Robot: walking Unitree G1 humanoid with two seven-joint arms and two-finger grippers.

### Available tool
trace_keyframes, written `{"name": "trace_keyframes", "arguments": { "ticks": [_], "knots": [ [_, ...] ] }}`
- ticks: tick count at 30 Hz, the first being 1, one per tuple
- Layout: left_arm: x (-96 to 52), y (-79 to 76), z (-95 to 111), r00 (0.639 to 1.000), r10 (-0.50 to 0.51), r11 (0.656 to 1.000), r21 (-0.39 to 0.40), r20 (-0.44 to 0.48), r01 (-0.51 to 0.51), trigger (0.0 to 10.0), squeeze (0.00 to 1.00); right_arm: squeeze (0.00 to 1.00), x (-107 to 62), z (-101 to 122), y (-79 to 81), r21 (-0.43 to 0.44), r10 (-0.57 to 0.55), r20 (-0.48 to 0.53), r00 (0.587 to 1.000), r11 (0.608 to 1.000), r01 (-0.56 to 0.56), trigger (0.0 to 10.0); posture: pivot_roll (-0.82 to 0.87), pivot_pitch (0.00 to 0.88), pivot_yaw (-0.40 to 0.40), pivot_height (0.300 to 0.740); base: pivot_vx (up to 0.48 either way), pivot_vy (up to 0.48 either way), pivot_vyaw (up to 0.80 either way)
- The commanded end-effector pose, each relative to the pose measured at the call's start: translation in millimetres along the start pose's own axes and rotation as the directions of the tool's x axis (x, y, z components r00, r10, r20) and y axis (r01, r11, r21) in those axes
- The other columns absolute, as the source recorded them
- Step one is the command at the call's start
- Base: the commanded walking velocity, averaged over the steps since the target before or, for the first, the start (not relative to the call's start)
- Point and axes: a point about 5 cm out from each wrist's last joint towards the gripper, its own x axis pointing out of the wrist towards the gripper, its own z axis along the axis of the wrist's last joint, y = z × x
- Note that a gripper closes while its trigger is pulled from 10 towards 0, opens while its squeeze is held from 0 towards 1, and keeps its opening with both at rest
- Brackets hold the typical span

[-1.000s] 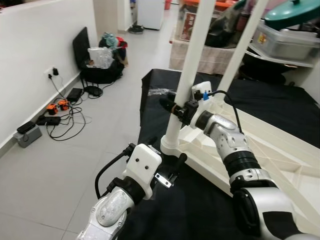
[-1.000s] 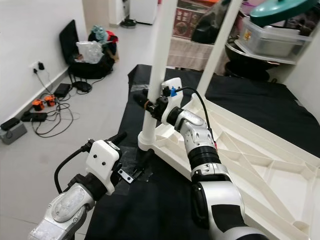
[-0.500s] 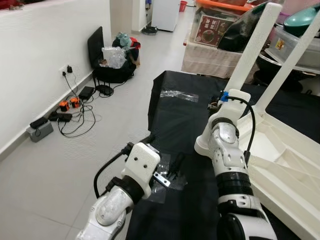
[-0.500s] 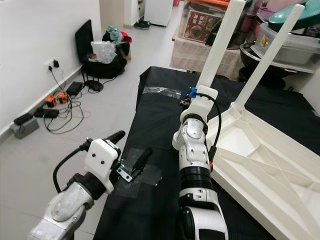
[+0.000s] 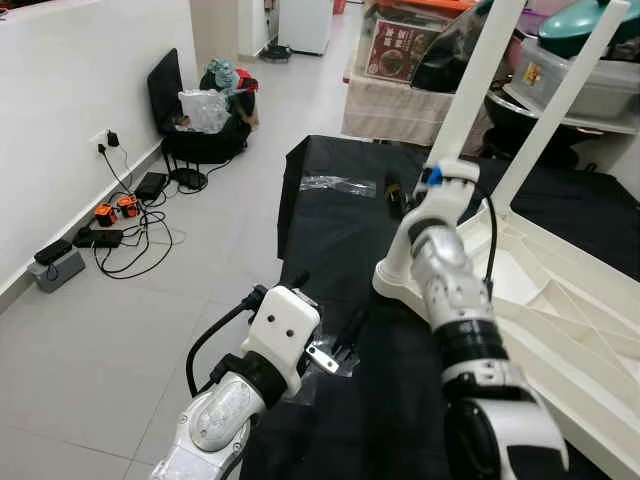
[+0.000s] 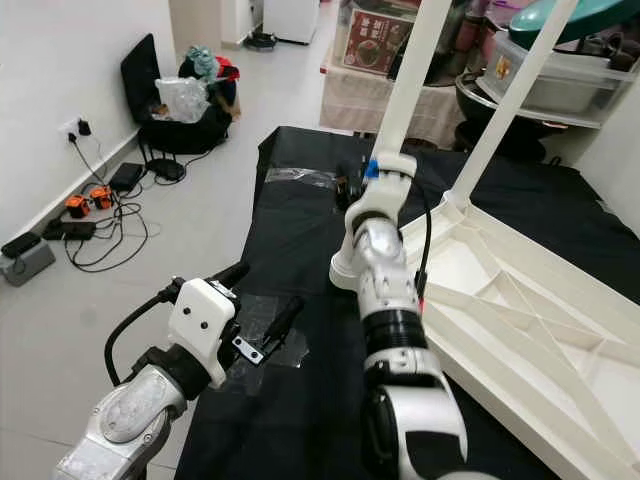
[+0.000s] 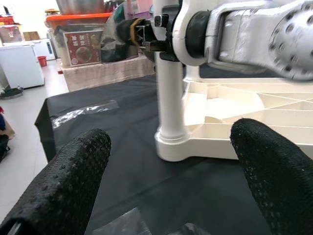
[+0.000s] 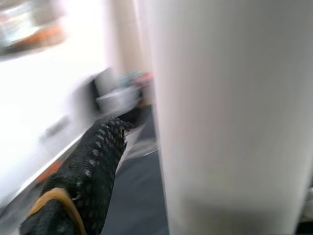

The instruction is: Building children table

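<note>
Right gripper [image 7: 146, 41]: fingers open round white table leg [image 5: 455, 130], centre frame.
Left gripper [image 5: 335, 340]: fingers apart, hovering lower centre.
Tabletop [image 5: 560, 300]: upside-down on black surface [image 5: 330, 230], right.
Risk: sideways pull tilts the leg, straining its socket.

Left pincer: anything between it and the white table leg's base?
Bare black cloth lies between the left pincer and the leg base; crumpled clear plastic lies near the fingertips, per the left wrist view.

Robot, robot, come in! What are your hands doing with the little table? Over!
Right gripper open round near table leg. Left gripper open, low over black cloth. White table upside down. Nothing in the way.
</note>
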Motion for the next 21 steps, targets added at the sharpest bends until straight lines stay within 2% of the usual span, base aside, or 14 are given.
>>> {"name": "trace_keyframes", "arguments": {
  "ticks": [1, 5, 6, 7, 9, 16, 17, 18, 19, 20, 21],
  "knots": [
    [0.9, -1.5, -0.3, 1.000, -0.001, 1.000, -0.003, 0.003, 0.001, 10.0, 0.00, 0.00, -23.9, -29.4, 25.6, 0.001, 0.510, -0.184, 0.840, 0.855, -0.519, 10.0, 0.09, 0.000, -0.123, 0.740, 0.000, 0.000, 0.00],
    [0.9, -1.5, -0.3, 1.000, -0.001, 1.000, -0.003, 0.003, 0.001, 10.0, 0.00, 0.00, -23.9, -29.4, 25.6, 0.001, 0.510, -0.184, 0.840, 0.855, -0.519, 10.0, 0.09, 0.000, -0.123, 0.740, 0.000, 0.000, 0.00],
    [1.0, -1.4, 0.0, 1.000, 0.000, 1.000, -0.004, 0.004, 0.000, 10.0, 0.00, 0.00, -34.5, -35.1, 25.1, -0.001, 0.593, -0.215, 0.776, 0.794, -0.608, 10.0, 0.09, 0.000, -0.123, 0.740, 0.000, 0.000, 0.00],
    [0.7, -1.2, 0.0, 1.000, 0.001, 1.000, -0.003, 0.004, -0.001, 10.0, 0.00, 0.00, -39.0, -36.6, 21.4, 0.012, 0.639, -0.214, 0.739, 0.758, -0.653, 10.0, 0.09, 0.000, -0.118, 0.740, 0.000, 0.000, 0.00],
    [0.2, -1.2, 0.1, 1.000, 0.001, 1.000, -0.002, 0.003, -0.001, 10.0, 0.00, 0.00, -34.8, -33.0, 16.5, 0.041, 0.654, -0.177, 0.736, 0.752, -0.658, 10.0, 0.10, 0.000, -0.118, 0.740, 0.000, 0.000, 0.00],
    [0.0, -2.1, 0.5, 1.000, -0.003, 1.000, -0.002, 0.003, 0.003, 10.0, 0.00, 0.00, -28.4, -28.6, 17.0, 0.072, 0.665, -0.131, 0.736, 0.746, -0.662, 10.0, 0.10, 0.000, -0.117, 0.740, 0.000, 0.000, 0.00],
    [-0.1, -2.0, 0.4, 1.000, -0.003, 1.000, 0.000, 0.002, 0.003, 10.0, 0.00, 0.00, -22.4, -26.7, 16.7, 0.077, 0.635, -0.103, 0.766, 0.773, -0.630, 0.0, 0.10, 0.000, -0.119, 0.740, 0.000, 0.000, 0.00],
    [-0.1, -2.0, 0.4, 1.000, -0.003, 1.000, 0.000, 0.002, 0.003, 10.0, 0.00, 0.00, -22.4, -26.7, 16.7, 0.077, 0.635, -0.103, 0.766, 0.773, -0.630, 0.0, 0.10, 0.000, -0.119, 0.740, 0.000, 0.000, 0.00],
    [-0.3, -1.9, 0.3, 1.000, -0.002, 1.000, 0.002, 0.002, 0.002, 10.0, 0.00, 0.00, -16.7, -25.6, 16.6, 0.082, 0.587, -0.077, 0.806, 0.809, -0.582, 0.0, 0.10, 0.000, -0.121, 0.740, 0.000, 0.000, 0.00],
    [-0.3, -1.9, 0.3, 1.000, -0.002, 1.000, 0.002, 0.002, 0.002, 10.0, 0.00, 0.00, -16.7, -25.6, 16.6, 0.082, 0.587, -0.077, 0.806, 0.809, -0.582, 0.0, 0.10, 0.000, -0.121, 0.740, 0.000, 0.000, 0.00],
    [-0.5, -1.8, 0.1, 1.000, -0.002, 1.000, 0.004, 0.001, 0.002, 10.0, 0.00, 0.00, -12.4, -25.0, 15.1, 0.091, 0.536, -0.054, 0.843, 0.843, -0.530, 0.0, 0.10, 0.000, -0.121, 0.740, 0.000, 0.000, 0.00]
  ]
}}
